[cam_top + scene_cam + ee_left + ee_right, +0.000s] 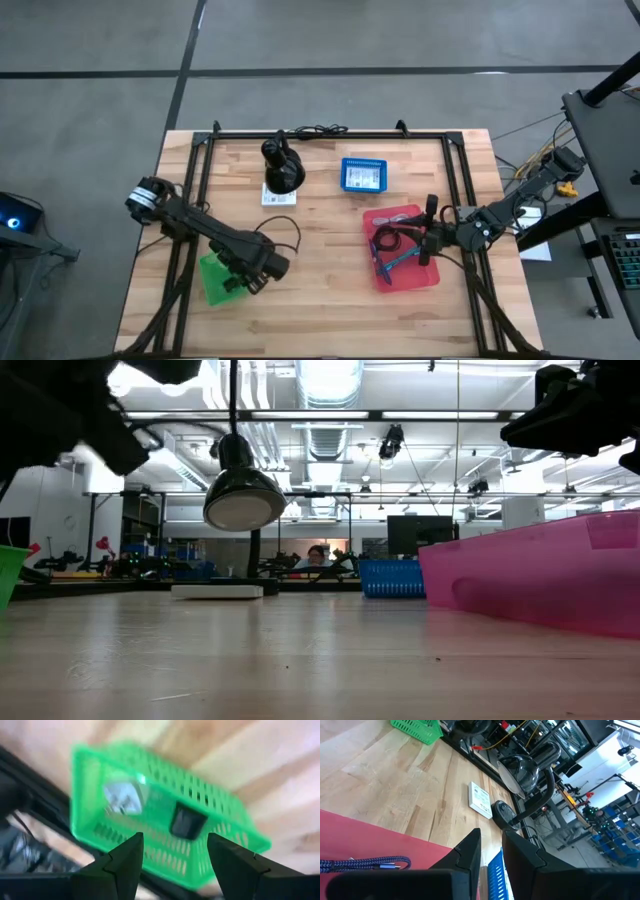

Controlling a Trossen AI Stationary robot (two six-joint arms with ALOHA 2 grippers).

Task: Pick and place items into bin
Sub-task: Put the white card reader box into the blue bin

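The green mesh bin point(213, 279) stands on the wooden table at the near left. In it lie a silver-white piece point(123, 798) and a small dark block point(187, 820). My left gripper point(172, 855) hangs open above the bin point(165, 805), pointing steeply down, with nothing between its fingers. At the right, a red tray point(425, 276) holds a dark coiled cable point(385, 238) and a teal slim tool point(400, 262). My right gripper point(490, 852) waits over the tray's far right part, its fingers a narrow gap apart and empty. A white card point(280, 196) lies flat on the table.
A large black rounded object on a stem point(283, 166) stands at the far middle beside the card. A blue basket point(362, 175) sits to its right. A black frame point(330, 134) runs along the table's edges. Bare wood lies between bin and tray.
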